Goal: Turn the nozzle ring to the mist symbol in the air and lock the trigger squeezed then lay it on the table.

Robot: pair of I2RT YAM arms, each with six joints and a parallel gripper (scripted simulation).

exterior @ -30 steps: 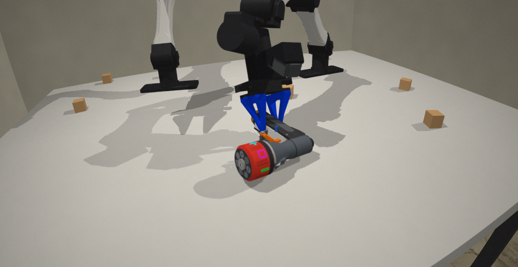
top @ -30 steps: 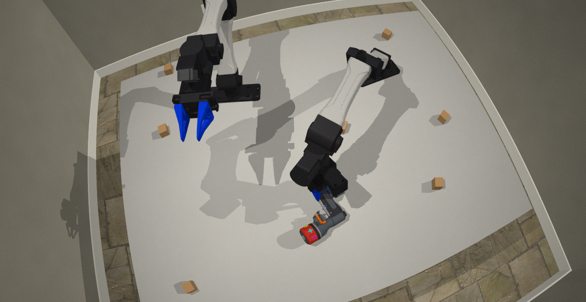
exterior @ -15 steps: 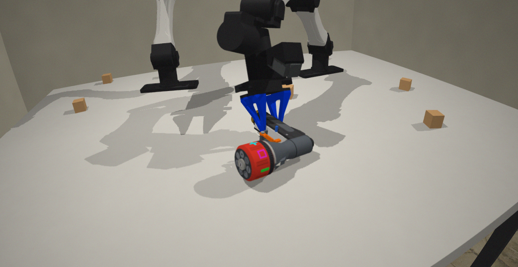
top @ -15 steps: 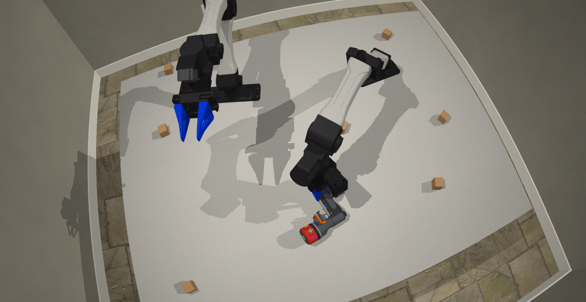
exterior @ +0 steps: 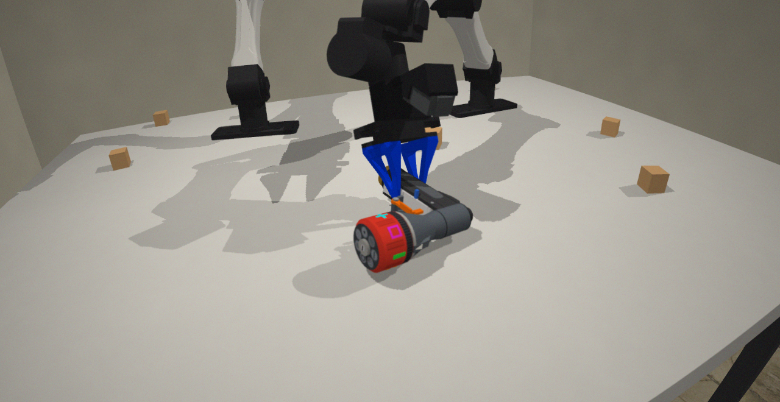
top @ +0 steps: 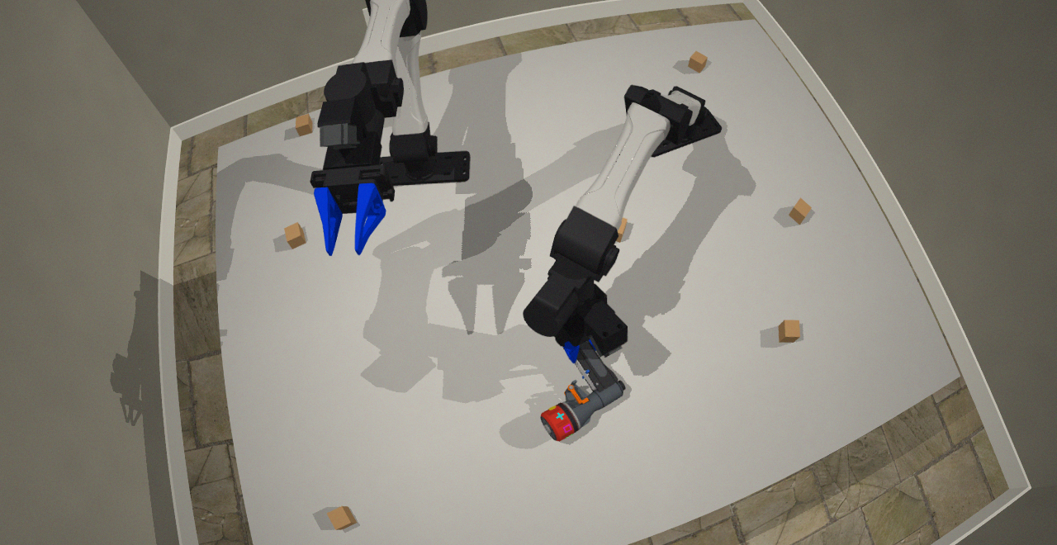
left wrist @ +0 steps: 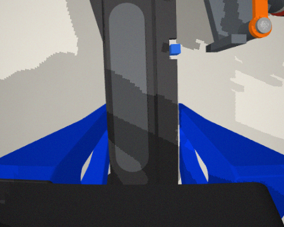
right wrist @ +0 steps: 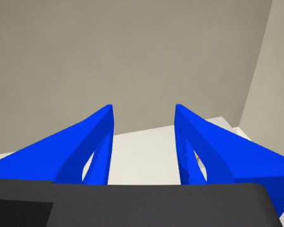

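The hose nozzle's grey body [top: 607, 396] [exterior: 455, 219] lies low over the table; I cannot tell whether it touches. My left gripper [exterior: 407, 187] [left wrist: 144, 112] is shut on its dark handle [left wrist: 129, 63], fingers flush on both sides, trigger pressed in between and mostly hidden. The red spray ring [top: 559, 424] [exterior: 381, 252] shows a cyan cross, a magenta square and a green bar; the white arrow is not visible. One orange lever [top: 578, 395] [exterior: 406, 206] [left wrist: 260, 7] shows, pointing from its pivot toward the body. My right gripper [top: 344, 252] [right wrist: 144, 113] is open and empty, far from the nozzle.
Small wooden cubes [top: 789, 331] [top: 340, 518] [exterior: 652, 179] [exterior: 119, 158] stand scattered around the white table [top: 702, 438] [exterior: 218, 339]. One cube [top: 622, 229] is partly hidden under the left arm. Table space around the nozzle's front has only shadows.
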